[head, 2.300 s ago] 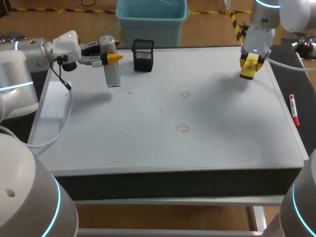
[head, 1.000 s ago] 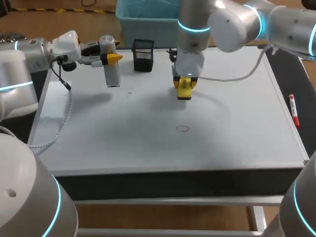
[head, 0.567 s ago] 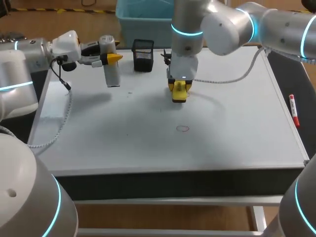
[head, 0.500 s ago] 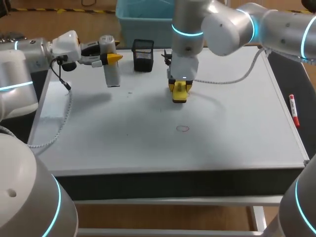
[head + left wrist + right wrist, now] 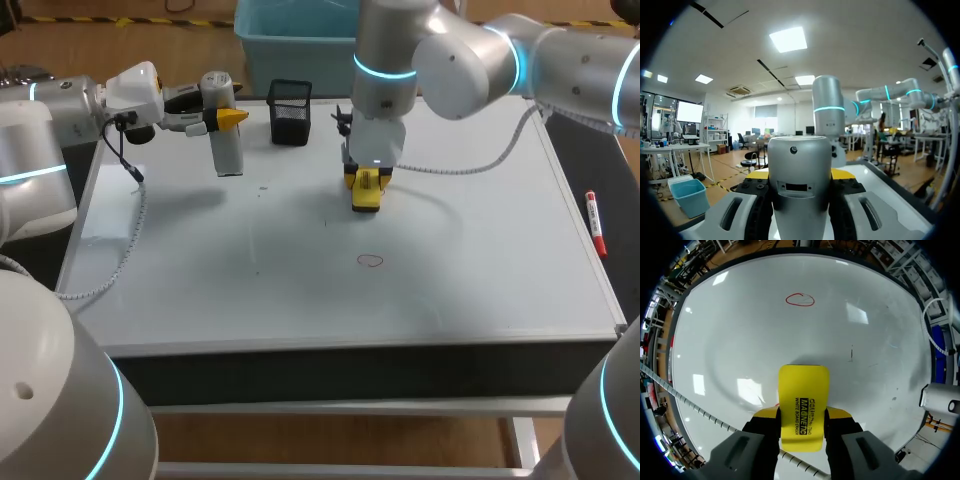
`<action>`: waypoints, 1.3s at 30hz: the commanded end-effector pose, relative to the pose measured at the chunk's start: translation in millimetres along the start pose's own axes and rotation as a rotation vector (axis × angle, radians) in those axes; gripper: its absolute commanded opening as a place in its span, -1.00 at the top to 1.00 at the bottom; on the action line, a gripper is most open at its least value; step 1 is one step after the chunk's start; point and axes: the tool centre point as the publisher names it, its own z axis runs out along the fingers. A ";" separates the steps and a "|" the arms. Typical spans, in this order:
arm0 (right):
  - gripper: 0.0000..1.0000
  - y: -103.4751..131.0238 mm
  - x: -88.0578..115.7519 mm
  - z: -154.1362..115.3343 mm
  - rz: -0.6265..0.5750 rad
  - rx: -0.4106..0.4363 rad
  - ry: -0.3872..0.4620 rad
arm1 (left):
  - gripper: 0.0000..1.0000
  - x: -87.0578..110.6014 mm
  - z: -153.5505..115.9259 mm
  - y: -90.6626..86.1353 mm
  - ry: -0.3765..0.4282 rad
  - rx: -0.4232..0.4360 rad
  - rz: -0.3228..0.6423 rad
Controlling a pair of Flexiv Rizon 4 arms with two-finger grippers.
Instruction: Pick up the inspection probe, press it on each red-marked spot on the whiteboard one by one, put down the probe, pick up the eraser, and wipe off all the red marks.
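black mesh cup [image 5: 290,112] stands beside the probe [image 5: 229,150]

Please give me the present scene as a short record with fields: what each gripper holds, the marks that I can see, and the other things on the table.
left gripper: shut on the grey cylindrical inspection probe, over the far left corner of the white whiteboard
right gripper: shut on the yellow rectangular eraser, near the board's middle
marks visible: one red circle, nearer the front edge, apart from the eraser
other things: black mesh pen holder at the far edge; red marker pen beside the board's right edge
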 end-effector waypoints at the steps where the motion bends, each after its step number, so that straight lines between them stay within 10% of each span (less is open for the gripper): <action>1: 1.00 -1.3 1.6 2.2 -0.001 0.002 0.004 | 1.00 0.4 0.1 -0.7 -0.002 0.001 0.001; 39: 1.00 -0.6 68.5 -1.2 0.136 0.027 0.039 | 1.00 0.4 0.1 -0.7 -0.002 0.001 0.001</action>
